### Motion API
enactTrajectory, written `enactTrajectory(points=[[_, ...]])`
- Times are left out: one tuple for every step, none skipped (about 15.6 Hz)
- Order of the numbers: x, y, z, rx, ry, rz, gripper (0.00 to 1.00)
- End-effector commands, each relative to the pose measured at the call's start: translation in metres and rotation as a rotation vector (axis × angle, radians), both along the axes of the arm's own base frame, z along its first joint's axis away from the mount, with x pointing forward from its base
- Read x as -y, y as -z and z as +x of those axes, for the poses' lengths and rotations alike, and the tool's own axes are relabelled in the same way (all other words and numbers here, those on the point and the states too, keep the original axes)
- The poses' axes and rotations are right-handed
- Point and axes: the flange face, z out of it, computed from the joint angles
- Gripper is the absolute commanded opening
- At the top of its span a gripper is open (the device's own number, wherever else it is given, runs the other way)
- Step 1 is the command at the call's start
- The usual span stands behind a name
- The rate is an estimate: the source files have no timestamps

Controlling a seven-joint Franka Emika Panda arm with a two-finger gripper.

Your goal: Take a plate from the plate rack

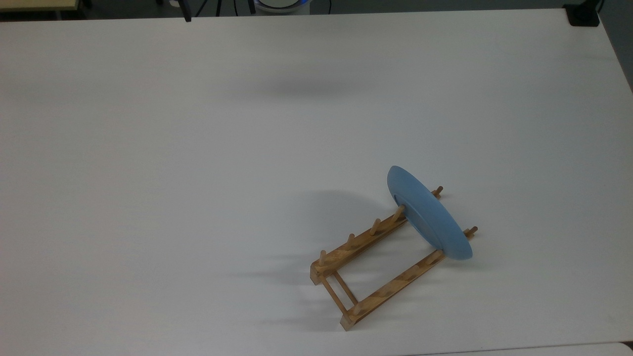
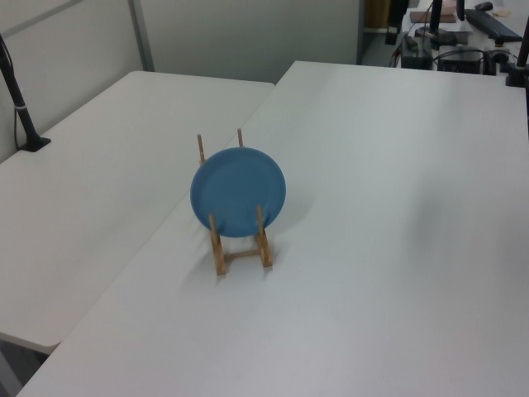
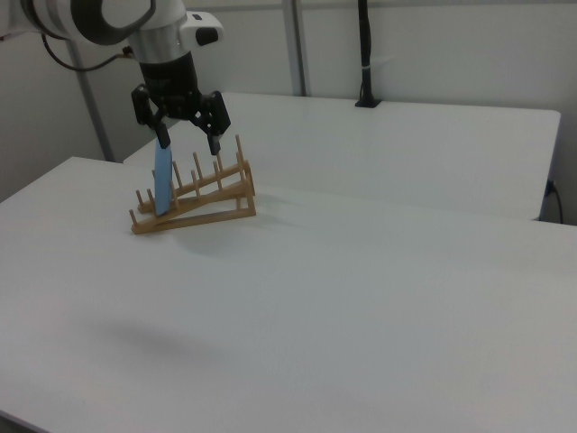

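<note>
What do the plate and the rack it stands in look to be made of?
The plate: smooth, evenly light-blue, with a soft sheen; probably glazed ceramic or hard plastic, the look leaves it open. The plate rack: light-brown wood, going by the grain streaks along the rails and the turned dowel pegs; the finish looks matte, perhaps lightly varnished.

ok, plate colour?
Plain light blue, no pattern; the plate shows best face-on in the left view.

**Three cameras ringing one rack**

The top view is looking steeply down on the counter (image 1: 198, 148). The left and right views are facing the plate rack (image 2: 241, 248) from different sides, all sharing the plate (image 3: 162, 180).
</note>
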Motion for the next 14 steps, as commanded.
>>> enactTrajectory(points=[[-0.017,0.008,0.014,0.04,-0.175,-0.079,1.0],[-0.029,0.003,0.019,0.086,-0.16,-0.094,1.0],[-0.036,0.001,0.024,0.128,-0.104,-0.087,1.0],[-0.047,0.005,0.034,0.163,-0.055,-0.079,1.0],[-0.066,0.008,0.043,0.201,-0.033,-0.08,1.0],[-0.079,0.012,0.049,0.23,-0.016,-0.09,1.0],[-0.087,0.016,0.054,0.248,-0.009,-0.095,1.0],[-0.104,0.019,0.058,0.264,-0.027,-0.09,1.0],[-0.121,0.024,0.062,0.279,-0.039,-0.083,1.0],[-0.138,0.025,0.066,0.3,-0.023,-0.068,1.0],[-0.153,0.031,0.072,0.318,0.002,-0.062,1.0],[-0.168,0.041,0.077,0.339,0.016,-0.072,1.0],[-0.185,0.048,0.082,0.371,0.039,-0.074,1.0],[-0.199,0.055,0.086,0.403,0.069,-0.07,1.0]])
